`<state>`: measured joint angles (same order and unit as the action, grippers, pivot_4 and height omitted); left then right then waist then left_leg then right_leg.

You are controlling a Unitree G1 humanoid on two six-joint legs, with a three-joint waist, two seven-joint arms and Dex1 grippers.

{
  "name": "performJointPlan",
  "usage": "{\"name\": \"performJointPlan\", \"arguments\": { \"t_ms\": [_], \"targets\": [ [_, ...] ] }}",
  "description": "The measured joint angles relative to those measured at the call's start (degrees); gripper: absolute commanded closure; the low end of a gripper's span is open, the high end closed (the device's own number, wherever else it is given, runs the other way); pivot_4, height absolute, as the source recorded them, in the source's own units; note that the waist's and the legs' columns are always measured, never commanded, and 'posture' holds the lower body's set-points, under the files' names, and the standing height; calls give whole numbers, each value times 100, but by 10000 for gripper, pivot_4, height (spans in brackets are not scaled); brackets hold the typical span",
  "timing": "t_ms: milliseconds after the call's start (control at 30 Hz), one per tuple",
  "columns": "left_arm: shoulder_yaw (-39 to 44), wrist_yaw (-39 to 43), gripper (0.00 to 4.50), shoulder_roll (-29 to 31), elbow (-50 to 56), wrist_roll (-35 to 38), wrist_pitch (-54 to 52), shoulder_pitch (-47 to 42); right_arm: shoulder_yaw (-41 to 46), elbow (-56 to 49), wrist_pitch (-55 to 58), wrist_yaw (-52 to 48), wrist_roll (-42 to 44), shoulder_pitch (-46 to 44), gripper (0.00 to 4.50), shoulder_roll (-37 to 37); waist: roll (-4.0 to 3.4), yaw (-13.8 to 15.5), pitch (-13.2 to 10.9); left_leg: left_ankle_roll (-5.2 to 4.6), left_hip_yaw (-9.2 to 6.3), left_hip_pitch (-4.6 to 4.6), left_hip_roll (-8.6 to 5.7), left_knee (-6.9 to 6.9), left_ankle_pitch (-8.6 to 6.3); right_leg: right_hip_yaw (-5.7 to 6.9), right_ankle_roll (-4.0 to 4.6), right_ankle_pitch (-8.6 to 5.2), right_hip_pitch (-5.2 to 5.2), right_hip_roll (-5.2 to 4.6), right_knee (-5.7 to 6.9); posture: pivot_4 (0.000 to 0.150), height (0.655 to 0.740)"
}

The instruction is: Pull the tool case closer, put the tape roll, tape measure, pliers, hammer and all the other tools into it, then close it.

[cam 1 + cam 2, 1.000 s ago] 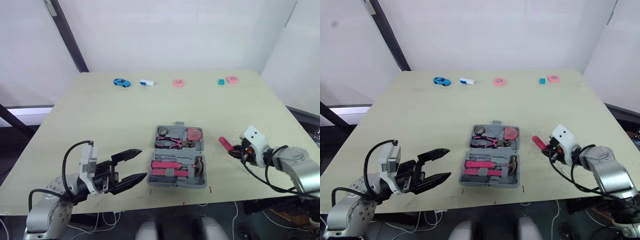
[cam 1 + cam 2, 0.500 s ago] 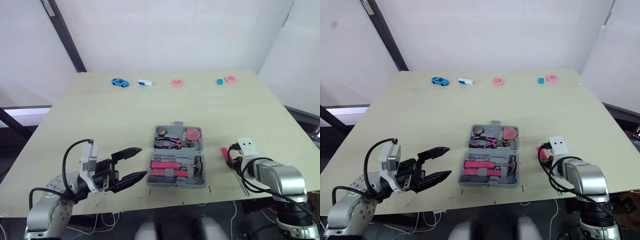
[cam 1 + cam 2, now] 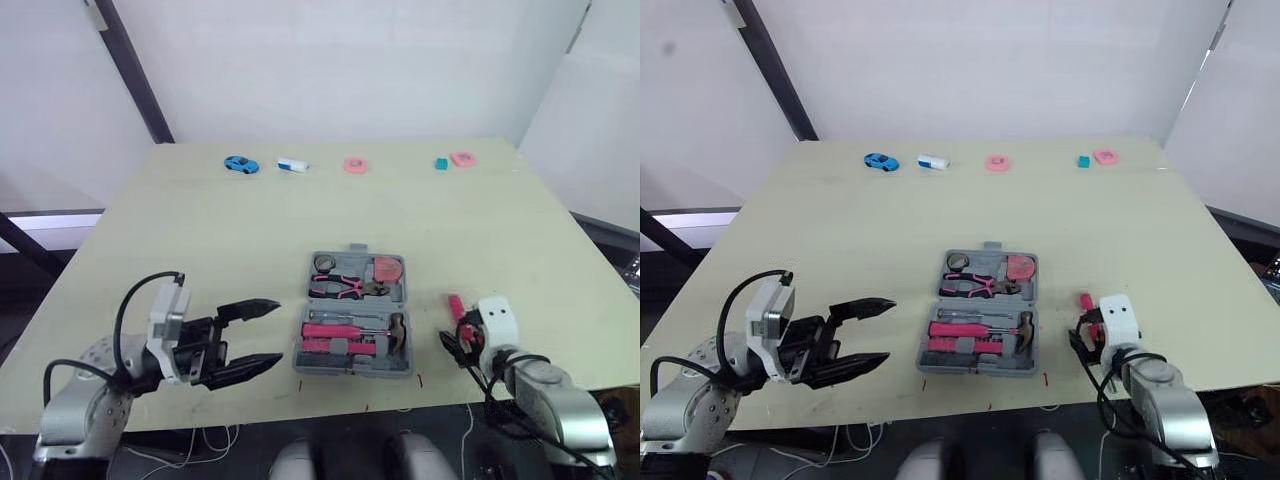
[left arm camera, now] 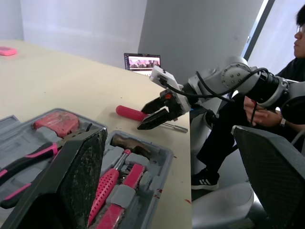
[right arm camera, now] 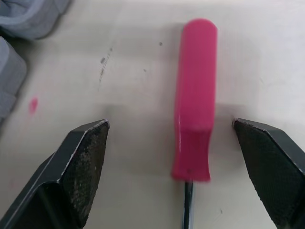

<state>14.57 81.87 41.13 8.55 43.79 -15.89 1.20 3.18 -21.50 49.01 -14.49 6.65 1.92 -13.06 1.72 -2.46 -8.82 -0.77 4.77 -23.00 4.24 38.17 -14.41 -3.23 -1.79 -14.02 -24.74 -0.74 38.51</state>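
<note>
screwdriver (image 5: pixel 194 95) lies between r fingers (image 5: pixel 71 176), spread wide; l fingers (image 3: pixel 250 309) open near tool case (image 3: pixel 352 369).

Room, contents as standing:
- Bench (image 3: pixel 200 230): pale beige top, matte, taking up the middle of the space and lying evenly lit.
- Wall (image 3: pixel 350 60): white and plain, running behind the far edge and meeting a second white wall (image 3: pixel 590 120) at the right corner.
- Strut (image 3: pixel 135 75): black, leaning diagonally across the wall at the left.
- Floor (image 3: pixel 25 290): dark, showing beside the left edge.
- Cables (image 3: pixel 210 437): white, hanging below the near edge.
- Laptop (image 4: pixel 142 62): open, screen glowing beyond the bench.
- Person (image 4: pixel 224 138): sitting there in dark clothing, against a grey panel (image 4: pixel 200 28).
</note>
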Motion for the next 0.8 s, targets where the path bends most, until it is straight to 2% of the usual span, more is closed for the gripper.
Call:
{"name": "performJointPlan", "arguments": {
  "t_ms": [133, 200, 267, 300, 400, 467, 633, 800],
  "targets": [
    [-4, 37, 0, 63, -91, -72, -13, -215, -69, 75, -580, 241, -101, 246, 1552, 245, -1, -3, -2, 0, -9, -1, 1, -2, 0, -2, 0, 0, -1, -1, -1, 1500, 7400],
    [-8, 37, 0, 70, -90, -79, -48, -277, -85, 143, -760, 288, -130, 284, 6648, 272, -1, -11, -2, 0, -12, 0, 1, -3, 0, -9, 0, 0, -1, -2, -3, 1500, 7400],
    [-12, 31, 0, 81, -80, -80, -128, -294, -90, 197, -975, 334, -146, 362, 15061, 286, -1, -5, -2, 0, -14, 0, -1, -4, 0, -7, 0, 0, -1, -4, -4, 1500, 7400],
    [-12, 23, 0, 84, -73, -79, -159, -296, -94, 224, -1082, 337, -146, 399, 17764, 287, -1, -4, -2, 0, -15, -1, -1, -6, 0, -7, 0, 0, -1, -4, -5, 1500, 7400],
    [-12, 4, 0, 93, -21, -79, -251, -297, -100, 249, -1209, 342, -144, 444, 32726, 288, -1, -2, -2, 0, -17, -1, 0, -8, 0, -5, 0, 0, -1, -4, -6, 1500, 7400],
    [-12, -38, 0, 93, 9, -79, -287, -297, -100, 259, -1275, 351, -143, 455, 41078, 284, -2, -2, -2, 0, -18, 0, 0, -8, 0, -6, 0, 0, -1, -3, -6, 1500, 7400],
    [-12, -75, 0, 93, 103, -73, -383, -296, -105, 187, -1299, 188, -61, 485, 41262, 161, -3, -2, -4, 0, -18, 0, 0, -9, 0, -6, 0, 0, -1, -4, -7, 1500, 7400],
    [9, -47, 0, 132, 85, -65, -427, -291, -312, -931, -773, -876, 474, 230, 41262, -955, -7, -10, -14, 0, -15, 0, 3, -9, 0, -9, -1, 0, -2, 1, -10, 1500, 7400]
  ]
}}
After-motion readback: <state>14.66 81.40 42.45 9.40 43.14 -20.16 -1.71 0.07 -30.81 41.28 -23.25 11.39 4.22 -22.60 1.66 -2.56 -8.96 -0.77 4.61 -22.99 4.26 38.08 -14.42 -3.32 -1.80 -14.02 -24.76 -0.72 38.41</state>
